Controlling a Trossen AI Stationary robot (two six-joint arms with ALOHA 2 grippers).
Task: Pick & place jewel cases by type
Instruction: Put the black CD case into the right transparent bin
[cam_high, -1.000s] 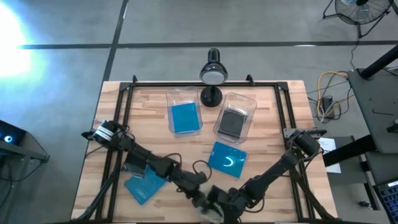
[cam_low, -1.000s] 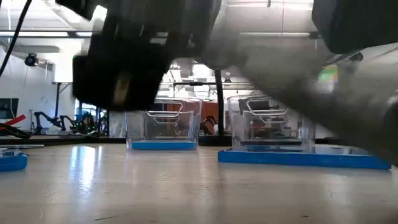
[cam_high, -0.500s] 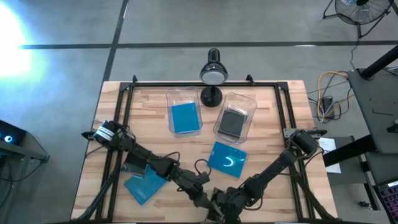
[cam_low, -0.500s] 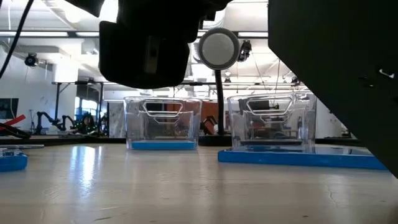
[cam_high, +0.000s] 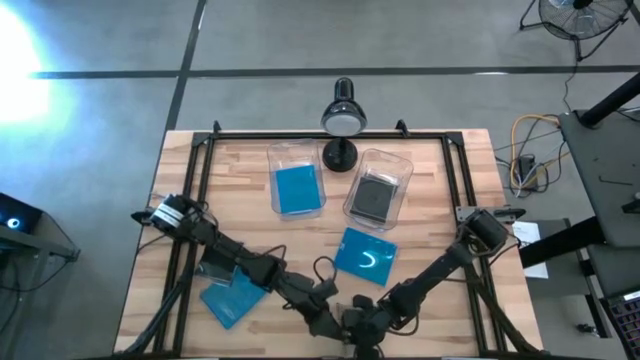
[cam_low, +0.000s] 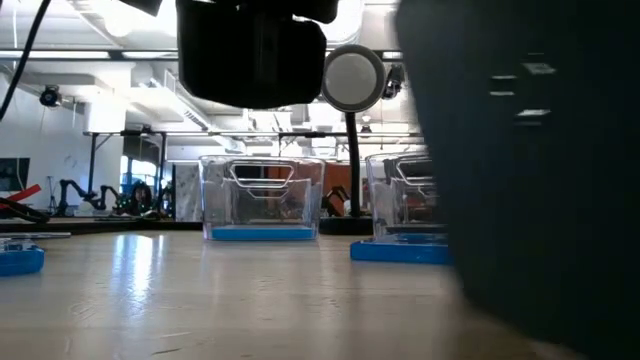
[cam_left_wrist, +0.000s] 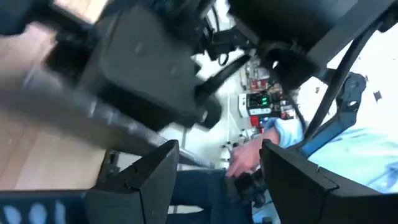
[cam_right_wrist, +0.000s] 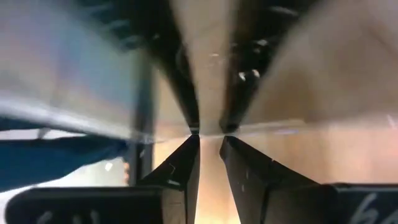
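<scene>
1. Jewel cases lie scattered: one blue case (cam_high: 365, 256) loose mid-table, another (cam_high: 233, 296) under your left arm, others inside the two bins (cam_high: 297, 189).
2. Your left gripper (cam_left_wrist: 217, 180) is open and empty; your right gripper (cam_right_wrist: 209, 155) is nearly closed, apparently holding a jewel case.
3. Both grippers crowd the front edge, so you risk a collision.

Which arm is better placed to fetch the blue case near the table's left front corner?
Left, probably: the blue case lies right beside the left arm; the right pincer would have to cross that arm.
</scene>
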